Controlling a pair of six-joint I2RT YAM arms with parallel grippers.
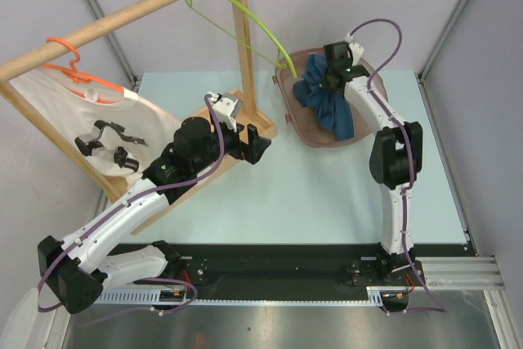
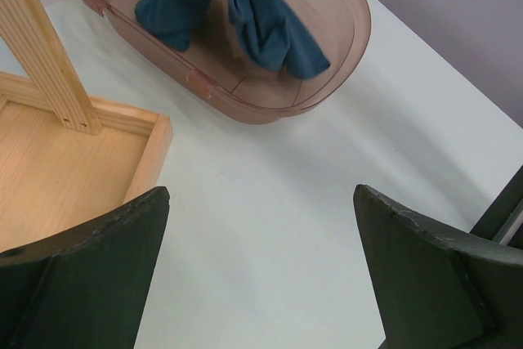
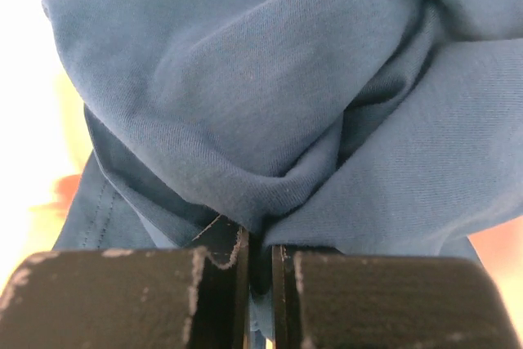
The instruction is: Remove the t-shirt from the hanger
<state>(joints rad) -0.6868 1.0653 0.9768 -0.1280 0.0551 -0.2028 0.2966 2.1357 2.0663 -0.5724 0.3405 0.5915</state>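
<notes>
Blue shirt point(image 1: 331, 110) bunched in the right claw point(image 3: 260, 243), over the basket point(image 1: 283, 108).
Pale bench point(image 1: 327, 194) carries a wooden rack point(image 1: 242, 46) and the brown see-through basket; the shirt hangs as a crumpled, twisted bundle, its lower folds down in the basket, apart from the green hanger point(image 1: 245, 10) on the rack's rail. Right arm reaches forward, elbow raised, its claw clamped tight on a fold of cloth. Left arm stretches high across the rack's base, its left claw point(image 2: 261, 194) spread wide over the bench, holding nothing.
</notes>
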